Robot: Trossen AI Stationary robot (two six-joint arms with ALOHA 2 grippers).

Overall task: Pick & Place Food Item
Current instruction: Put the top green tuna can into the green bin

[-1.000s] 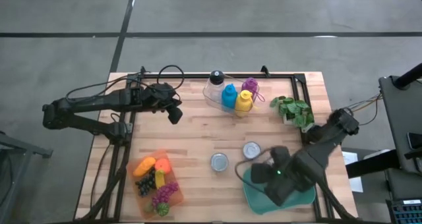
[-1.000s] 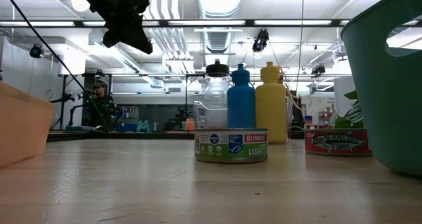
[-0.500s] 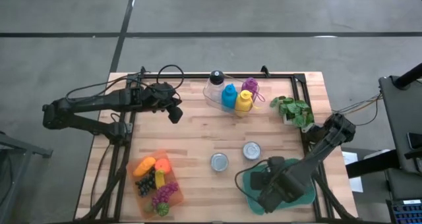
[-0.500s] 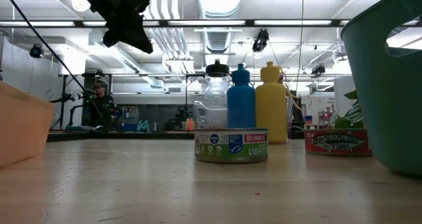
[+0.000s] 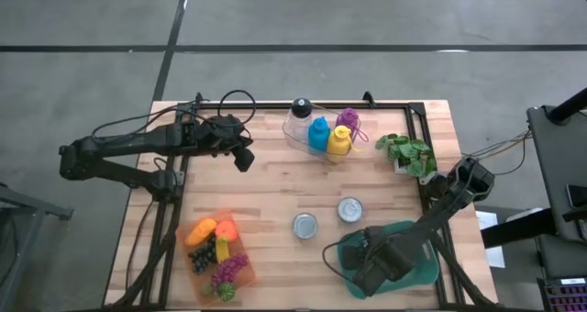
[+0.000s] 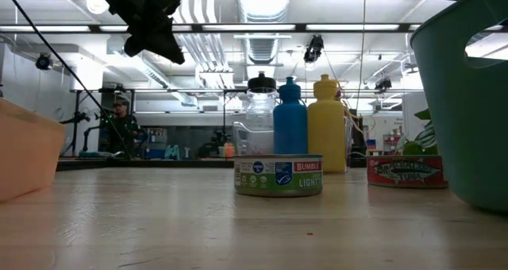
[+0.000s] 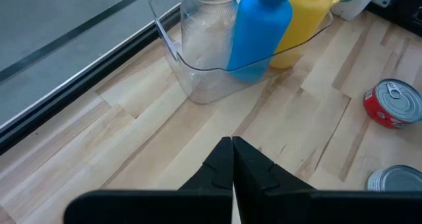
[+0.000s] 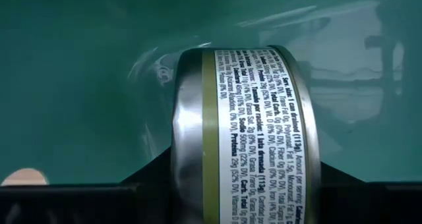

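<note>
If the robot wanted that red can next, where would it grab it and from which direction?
Probably from straight above, fingers closing across the round side wall. The red can stands upright on the table, flat lid up, low and wide, with free space around it; the silver can stands apart. The right gripper is busy holding a can inside the green bin; the left gripper is free.

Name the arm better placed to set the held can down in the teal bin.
Right. Its claw is shut on the can inside the teal bin; the left claw hangs shut far across the table by the bottles.
</note>
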